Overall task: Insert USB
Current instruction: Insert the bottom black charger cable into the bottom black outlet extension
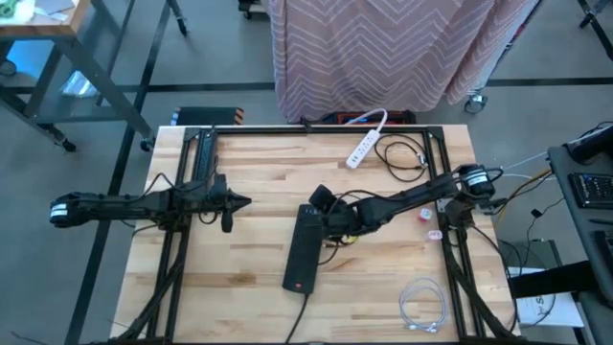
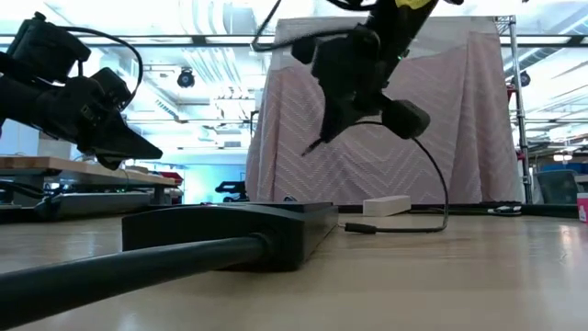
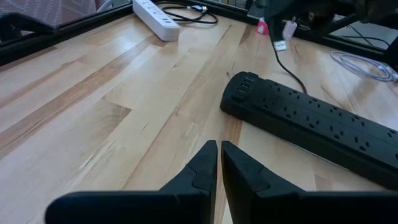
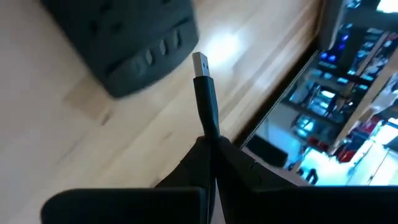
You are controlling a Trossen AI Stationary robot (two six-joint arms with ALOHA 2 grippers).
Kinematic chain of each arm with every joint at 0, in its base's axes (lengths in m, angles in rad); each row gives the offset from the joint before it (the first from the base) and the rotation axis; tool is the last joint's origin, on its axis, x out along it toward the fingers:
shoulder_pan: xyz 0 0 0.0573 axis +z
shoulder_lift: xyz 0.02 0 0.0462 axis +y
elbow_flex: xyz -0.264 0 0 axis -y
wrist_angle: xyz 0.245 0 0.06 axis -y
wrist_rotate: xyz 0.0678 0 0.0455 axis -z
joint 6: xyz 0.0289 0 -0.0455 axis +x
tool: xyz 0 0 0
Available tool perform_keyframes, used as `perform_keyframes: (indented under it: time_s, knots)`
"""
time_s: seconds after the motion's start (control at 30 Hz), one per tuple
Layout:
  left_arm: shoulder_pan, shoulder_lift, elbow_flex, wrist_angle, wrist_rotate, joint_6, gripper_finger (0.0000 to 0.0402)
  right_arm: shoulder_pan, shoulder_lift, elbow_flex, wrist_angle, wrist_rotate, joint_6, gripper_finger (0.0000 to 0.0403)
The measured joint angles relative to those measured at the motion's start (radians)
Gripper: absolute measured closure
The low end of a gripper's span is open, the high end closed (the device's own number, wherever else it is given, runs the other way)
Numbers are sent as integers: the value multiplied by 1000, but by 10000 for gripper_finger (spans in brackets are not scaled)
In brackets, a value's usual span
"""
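Above ribbed black power strip: metal-tipped USB plug (glossy cable).

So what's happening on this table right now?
The right claw is shut on a black USB cable, holding its metal plug just off the end of the black power strip where the USB ports sit. The plug is not in a port yet. The left claw is shut and empty, held above the wood beside the strip. A white power strip lies at the table's far edge.

table: pale wood, smooth | power strip: matt black plastic
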Motion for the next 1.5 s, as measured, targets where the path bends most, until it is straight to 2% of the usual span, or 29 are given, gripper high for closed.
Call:
perform_keyframes:
  time_s: [0.17, 0.2, 0.27, 0.33, 0.47, 0.6, 0.73, 0.87, 0.93, 1.03, 1.1, 1.23, 1.37, 1.5]
  knots:
    - [0, 0, 0, 1, 0, -3, 393, 19, 0, 0, 110, 8, -133, 401]
    - [0, 0, 0, 10, 1, -44, 393, 25, 0, 0, 129, 7, -163, 401]
    - [-1, 2, 0, 48, 19, -280, 393, 38, 0, 0, 152, 4, -226, 401]
    - [-1, 2, 0, 98, -32, -389, 393, 50, 0, 0, 155, 0, -278, 401]
    - [-3, 9, 0, 216, -145, -383, 393, 77, 0, 0, 227, -44, -316, 401]
    - [-16, 71, 0, 332, -91, -389, 393, 112, 0, 0, 267, -123, -447, 401]
    - [-17, 165, 2, 485, -45, -348, 393, 129, 0, 0, 282, -114, -427, 401]
    - [-17, 248, 49, 533, -128, -229, 393, 135, 0, 0, 266, 43, -350, 401]
    - [-18, 296, 76, 527, -120, -200, 393, 133, 0, 0, 249, 109, -283, 401]
    - [-18, 377, 135, 512, -50, -182, 393, 117, 0, 0, 217, 127, -103, 401]
    - [-19, 424, 180, 510, -21, -140, 393, 100, 0, 0, 187, 87, 33, 400]
    - [-22, 531, 279, 499, -19, -31, 393, 47, 0, 0, 186, -62, 378, 401]
    - [-33, 629, 349, 472, -18, 74, 383, -15, -1, 0, 173, -106, 731, 400]
    - [-32, 728, 404, 451, -18, 129, 349, -54, -5, 0, 169, -192, 863, 401]
